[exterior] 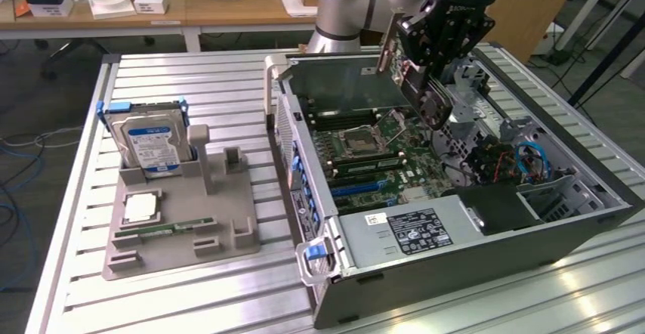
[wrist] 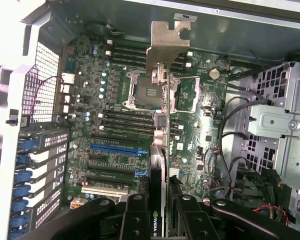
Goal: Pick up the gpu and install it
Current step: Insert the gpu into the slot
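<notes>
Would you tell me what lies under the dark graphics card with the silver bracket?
The green motherboard, its silver processor socket and blue expansion slot; the dark graphics card hides a strip.

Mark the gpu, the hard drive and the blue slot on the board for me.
gpu (wrist: 165,47), wrist view, on its silver metal bracket.
hard drive (exterior: 151,145), exterior view, on its blue-white label.
blue slot (wrist: 117,148), wrist view, on the middle of the slot.

On slatted aluminium table (exterior: 202,85), grey plastic holder tray (exterior: 226,213): boxy silver blue-white-labelled hard drive (exterior: 151,141) upright at 11 o'clock, square silver processor chip (exterior: 140,208) flat at 9 o'clock.
</notes>
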Robot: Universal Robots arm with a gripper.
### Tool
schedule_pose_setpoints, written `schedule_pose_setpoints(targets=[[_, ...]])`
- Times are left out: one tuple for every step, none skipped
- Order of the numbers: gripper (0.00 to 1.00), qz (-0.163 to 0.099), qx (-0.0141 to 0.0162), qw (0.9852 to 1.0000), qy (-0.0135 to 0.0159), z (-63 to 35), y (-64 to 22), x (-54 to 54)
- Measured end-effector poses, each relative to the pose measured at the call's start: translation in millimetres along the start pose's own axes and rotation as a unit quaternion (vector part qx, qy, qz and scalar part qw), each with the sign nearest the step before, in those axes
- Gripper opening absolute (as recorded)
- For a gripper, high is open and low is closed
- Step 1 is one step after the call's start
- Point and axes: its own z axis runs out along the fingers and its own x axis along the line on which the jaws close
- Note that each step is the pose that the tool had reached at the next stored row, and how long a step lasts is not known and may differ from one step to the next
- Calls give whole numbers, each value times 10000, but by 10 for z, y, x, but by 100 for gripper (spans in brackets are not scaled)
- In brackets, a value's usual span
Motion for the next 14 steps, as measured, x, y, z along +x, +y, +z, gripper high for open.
schedule_pose_setpoints(targets=[[26,0,0,10000,0,0,0,0],[26,0,0,10000,0,0,0,0],[26,-1,0,10000,0,0,0,0],[26,-3,0,10000,0,0,0,0],[26,-7,0,10000,0,0,0,0],[26,-17,0,10000,1,0,0,0],[26,-34,-1,10000,1,0,0,0],[26,-57,-1,10000,2,0,0,0],[26,-83,-2,10000,3,0,0,0],[26,-112,-3,9999,4,0,0,0],[26,-142,-3,9999,5,0,0,0],[26,-176,-4,9998,7,0,0,0],[26,-197,-4,9998,7,0,0,0],[26,-212,-4,9998,8,0,0,0]])
